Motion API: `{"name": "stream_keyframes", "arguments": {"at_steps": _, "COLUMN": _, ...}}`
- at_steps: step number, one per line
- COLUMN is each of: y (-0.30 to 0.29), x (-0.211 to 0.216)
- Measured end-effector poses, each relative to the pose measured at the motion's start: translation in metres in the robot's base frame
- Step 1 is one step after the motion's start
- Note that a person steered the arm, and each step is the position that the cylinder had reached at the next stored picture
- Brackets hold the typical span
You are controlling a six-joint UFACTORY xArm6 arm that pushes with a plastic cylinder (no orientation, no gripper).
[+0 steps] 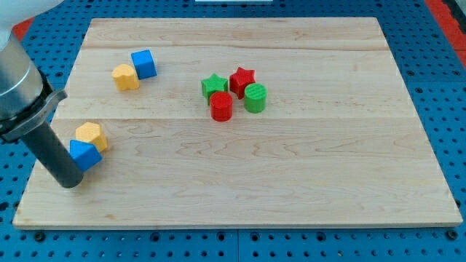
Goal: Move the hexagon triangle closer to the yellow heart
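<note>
A yellow hexagon block (92,135) and a blue triangle block (84,154) sit touching each other near the view's left edge of the wooden board (291,175). The yellow heart (125,76) lies farther up, touching a blue cube (144,64) on its right. My tip (70,182) rests on the board just below and left of the blue triangle, right against it. The rod rises from there to the upper left.
A cluster sits at the board's upper middle: a green star (213,86), a red star (242,78), a red cylinder (221,106) and a green cylinder (255,97). Blue pegboard (437,44) surrounds the board.
</note>
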State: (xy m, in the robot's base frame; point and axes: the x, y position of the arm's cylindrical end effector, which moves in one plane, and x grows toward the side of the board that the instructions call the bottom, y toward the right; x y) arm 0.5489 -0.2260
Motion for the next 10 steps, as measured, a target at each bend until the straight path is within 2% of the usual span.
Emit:
{"name": "stream_keyframes", "arguments": {"at_steps": 1, "y": -0.011, "x": -0.033}}
{"name": "stream_keyframes", "arguments": {"at_steps": 3, "y": 0.031, "x": -0.072}}
{"name": "stream_keyframes", "arguments": {"at_steps": 5, "y": 0.016, "x": -0.151}}
{"name": "stream_keyframes", "arguments": {"at_steps": 7, "y": 0.016, "x": -0.016}}
{"name": "stream_keyframes", "arguments": {"at_steps": 8, "y": -0.049, "x": -0.043}}
{"name": "stream_keyframes", "arguments": {"at_steps": 9, "y": -0.056, "x": -0.085}}
{"name": "stream_keyframes", "arguments": {"at_steps": 10, "y": -0.011, "x": -0.079}}
